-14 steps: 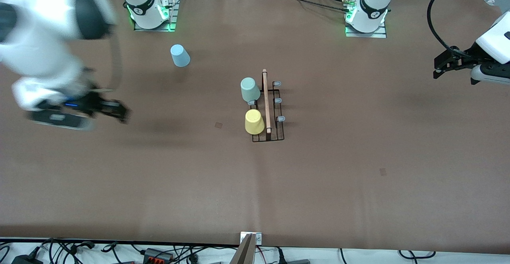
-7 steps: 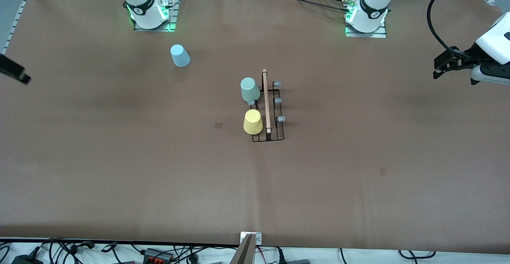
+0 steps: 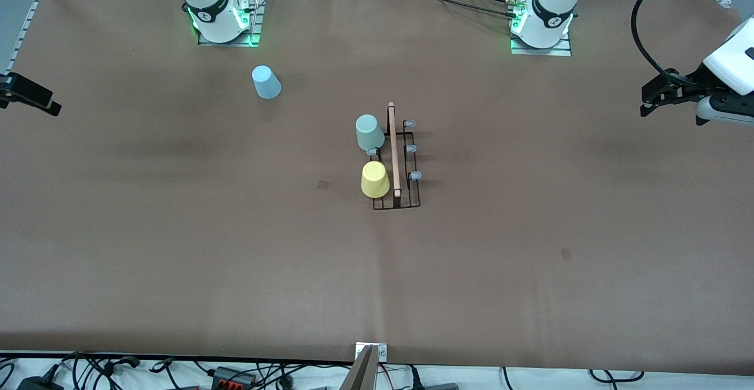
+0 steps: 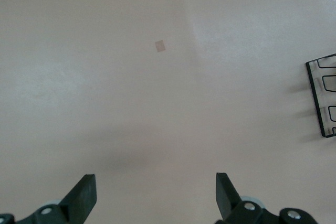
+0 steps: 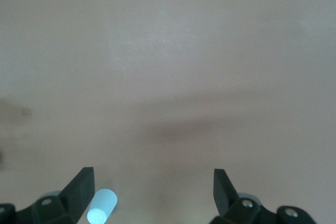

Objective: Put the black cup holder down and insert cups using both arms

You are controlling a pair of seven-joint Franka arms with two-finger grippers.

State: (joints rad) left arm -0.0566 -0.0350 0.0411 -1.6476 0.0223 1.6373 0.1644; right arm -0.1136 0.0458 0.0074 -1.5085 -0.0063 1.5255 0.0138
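The black cup holder (image 3: pixel 396 197) stands mid-table, its wooden rod (image 3: pixel 393 148) on top. A mint green cup (image 3: pixel 369 132) and a yellow cup (image 3: pixel 375 179) sit upside down on prongs on the side toward the right arm's end. The light blue cup (image 3: pixel 266 82) is on the table, farther from the front camera, near the right arm's base. It also shows in the right wrist view (image 5: pixel 101 206). My right gripper (image 3: pixel 35 96) is open and empty (image 5: pixel 152 190) at the table's edge. My left gripper (image 3: pixel 648 102) is open and empty (image 4: pixel 156 195) over the left arm's end. The holder's edge (image 4: pixel 321 98) shows there.
The arm bases (image 3: pixel 221 16) (image 3: pixel 542 25) stand at the table's edge farthest from the front camera. Small tape marks (image 3: pixel 323 184) (image 3: pixel 566 253) lie on the brown table cover. Cables (image 3: pixel 235 372) run along the nearest edge.
My right arm has swung away from over the table to its own end's edge; only its gripper shows now. The left arm, holder and cups have not moved.
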